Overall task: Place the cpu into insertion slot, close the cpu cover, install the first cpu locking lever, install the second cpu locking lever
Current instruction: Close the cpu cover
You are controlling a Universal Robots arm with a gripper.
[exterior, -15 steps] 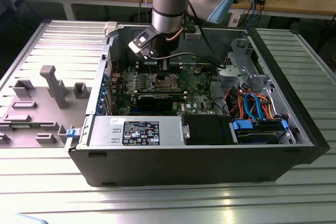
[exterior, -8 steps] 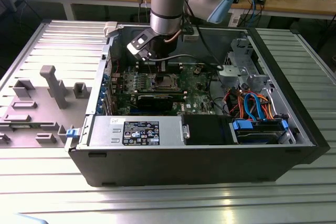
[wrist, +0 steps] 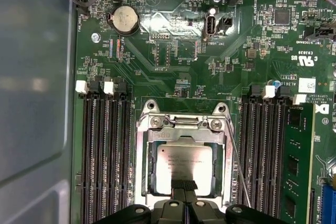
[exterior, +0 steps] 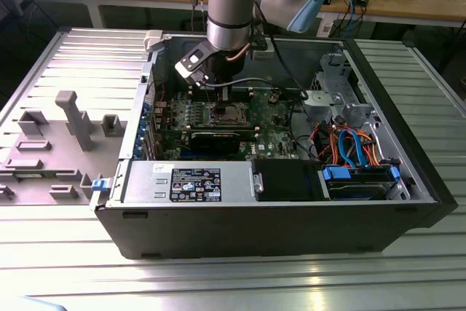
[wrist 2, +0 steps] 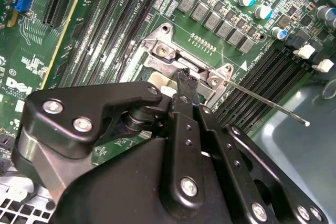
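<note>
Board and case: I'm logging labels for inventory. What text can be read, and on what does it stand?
Cpu: faint print lines on its metal top, too small to read.
Board: white lettering beside parts, too small to quote reliably.
Sticker on the board: unreadable.
Power supply label: blurred, unreadable.

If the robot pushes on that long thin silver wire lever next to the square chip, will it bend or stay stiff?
The thin silver wire lever is long and slim, so it probably springs a little when pushed. It looks like metal, so it likely flexes back rather than snapping. Its smooth, narrow rod might slip off the black gripper, which sits at the silver square chip.
</note>
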